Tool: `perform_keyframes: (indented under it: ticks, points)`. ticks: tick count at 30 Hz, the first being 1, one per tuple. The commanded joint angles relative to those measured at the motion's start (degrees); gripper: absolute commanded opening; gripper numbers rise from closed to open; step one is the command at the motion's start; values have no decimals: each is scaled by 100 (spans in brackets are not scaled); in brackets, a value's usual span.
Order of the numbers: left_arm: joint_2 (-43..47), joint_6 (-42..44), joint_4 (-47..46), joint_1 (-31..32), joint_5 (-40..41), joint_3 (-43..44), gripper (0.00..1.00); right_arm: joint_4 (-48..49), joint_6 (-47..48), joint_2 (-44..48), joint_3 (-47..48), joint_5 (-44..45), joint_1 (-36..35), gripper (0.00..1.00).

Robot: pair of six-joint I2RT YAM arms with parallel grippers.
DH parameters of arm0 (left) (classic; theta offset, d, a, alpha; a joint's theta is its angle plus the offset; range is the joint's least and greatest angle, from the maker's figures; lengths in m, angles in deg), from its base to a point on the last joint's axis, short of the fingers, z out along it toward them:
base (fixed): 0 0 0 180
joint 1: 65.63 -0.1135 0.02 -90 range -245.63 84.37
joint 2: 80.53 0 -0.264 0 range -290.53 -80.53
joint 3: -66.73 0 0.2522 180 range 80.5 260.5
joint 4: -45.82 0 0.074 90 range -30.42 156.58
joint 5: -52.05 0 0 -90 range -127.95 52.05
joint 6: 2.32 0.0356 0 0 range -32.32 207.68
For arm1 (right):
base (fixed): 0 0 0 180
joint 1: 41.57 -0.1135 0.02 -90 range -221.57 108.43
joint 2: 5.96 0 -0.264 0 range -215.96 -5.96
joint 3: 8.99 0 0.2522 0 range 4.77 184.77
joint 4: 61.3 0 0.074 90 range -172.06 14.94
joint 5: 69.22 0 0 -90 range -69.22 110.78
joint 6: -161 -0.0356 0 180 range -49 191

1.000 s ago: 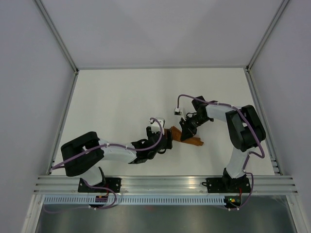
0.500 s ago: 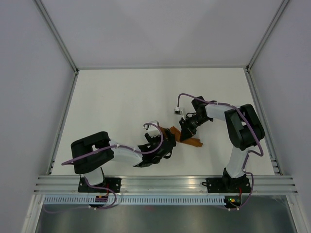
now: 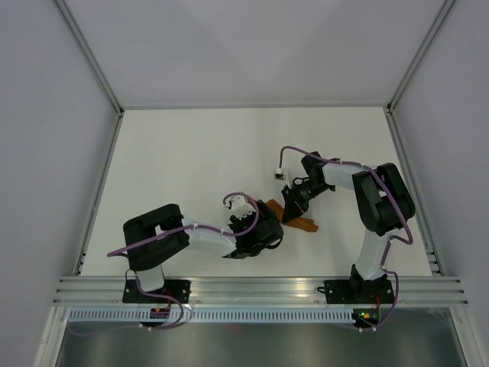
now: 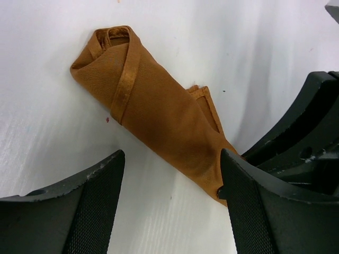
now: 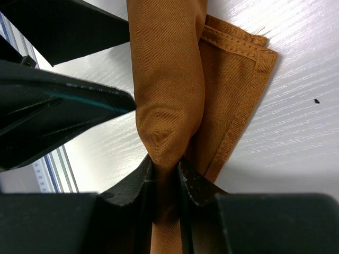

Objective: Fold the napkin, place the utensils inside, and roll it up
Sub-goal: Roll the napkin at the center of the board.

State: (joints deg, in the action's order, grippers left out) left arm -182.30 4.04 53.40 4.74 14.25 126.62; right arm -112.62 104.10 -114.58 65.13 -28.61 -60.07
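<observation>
The rust-orange napkin [image 4: 159, 111] lies rolled into a narrow bundle on the white table, with a flat hemmed corner sticking out beside it [image 5: 233, 90]. In the top view parts of it [image 3: 304, 224] show between the two grippers and to the right of the right one. My right gripper [image 5: 165, 177] is shut on the middle of the roll and pinches the cloth tightly. My left gripper [image 4: 169, 211] is open, its jaws either side of bare table just short of the roll, the right finger [image 4: 254, 206] touching the cloth's edge. The knife is not visible; it may be hidden inside the roll.
The white table [image 3: 191, 153] is bounded by grey side walls and an aluminium rail along the near edge [image 3: 260, 289]. The two grippers [image 3: 271, 225] [image 3: 291, 212] sit very close together at the roll, and the right gripper's black body [image 4: 312, 132] fills the left wrist view's right side.
My left arm's elbow has swung to the right and its gripper has turned and shifted slightly to the right. The right gripper and the roll have stayed put.
</observation>
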Motion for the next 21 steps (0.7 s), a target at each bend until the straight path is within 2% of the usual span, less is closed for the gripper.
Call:
perform_keyframes:
  ticks: [1,4,7,11,21]
  points:
    - [-105,-636,906,-14,308,300,76,319,39,-257,-86,852,-31,28]
    - [-158,-663,1039,-128,124,318,72,451,-93,-107,-103,878,-39,43]
    - [-158,-680,1074,-234,-26,274,67,530,-207,25,-94,896,-31,52]
    - [-185,-680,1075,-331,-105,283,65,592,-278,156,-77,983,-31,56]
    - [-308,-188,1074,-577,-378,546,64,829,-533,359,55,1282,40,56]
